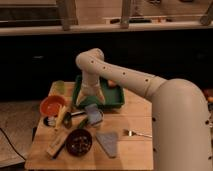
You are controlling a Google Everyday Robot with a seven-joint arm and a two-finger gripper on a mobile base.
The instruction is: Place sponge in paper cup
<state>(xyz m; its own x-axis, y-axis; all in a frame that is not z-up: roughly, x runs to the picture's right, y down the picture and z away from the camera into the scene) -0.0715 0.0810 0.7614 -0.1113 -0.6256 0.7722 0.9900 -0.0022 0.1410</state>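
Observation:
The sponge [92, 110], a small thick blue-grey block, is on the wooden table [135, 150] just in front of the green tray [115, 96]. The whitish paper cup [97, 119] shows only as a pale rim right under and beside the sponge; I cannot tell whether the sponge rests in it or against it. My gripper [90, 99] hangs down from the pale arm over the tray's front edge, directly above the sponge and well clear of it.
A flat grey-blue wedge [107, 143] lies at the front. A dark brown bowl [79, 141], an orange bowl [51, 105], a yellow-green cup [60, 86] and a wooden brush [55, 145] stand to the left. A fork [137, 133] lies to the right.

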